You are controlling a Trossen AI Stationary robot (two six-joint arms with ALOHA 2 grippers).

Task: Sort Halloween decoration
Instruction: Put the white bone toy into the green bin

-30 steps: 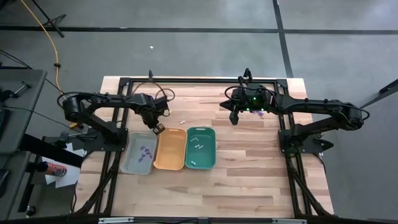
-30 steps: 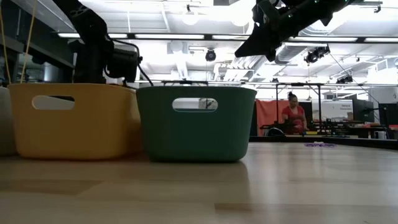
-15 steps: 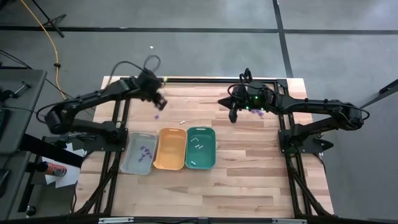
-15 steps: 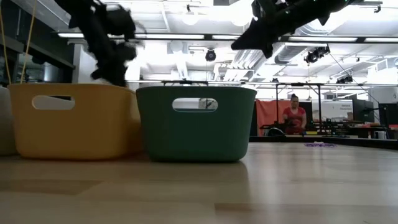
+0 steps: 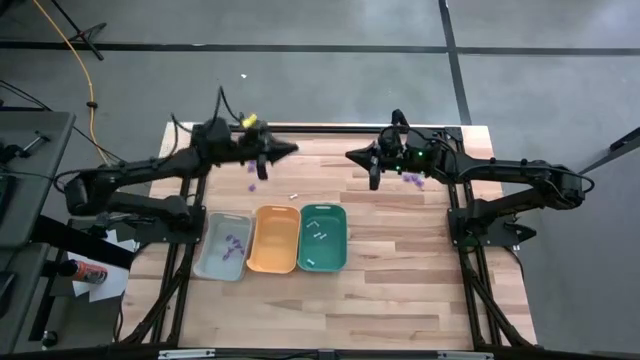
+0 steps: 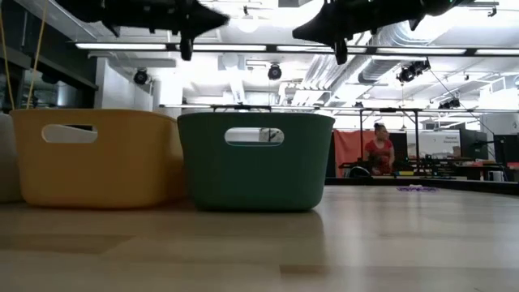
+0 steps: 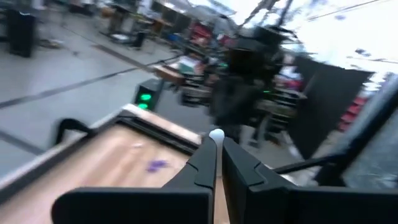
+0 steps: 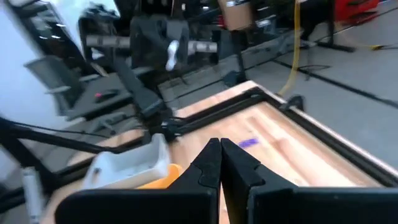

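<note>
The decoration is a scatter of tiny pieces, some purple and ragged, some white and stick-like; purple bits lie in the grey tray at the left of the row, white sticks lie in the teal tray at the right of it, and the orange tray sits between them; loose on the table, two purple pieces lie far of the grey tray, a white stick lies just far of the orange and teal trays with its long axis running roughly left to right, and more purple pieces lie beside the right arm; the sticks in the teal tray point in differing directions, and the purple bits are too small to give a heading; the left gripper hangs above the far left part of the table, jaws pressed together around a small white piece at their tips; the right gripper hangs above the far middle, jaws together, nothing seen between them; from table height the tray walls hide all that lies inside, and only a purple smear shows far off on the tabletop; a person stands in the room beyond.
</note>
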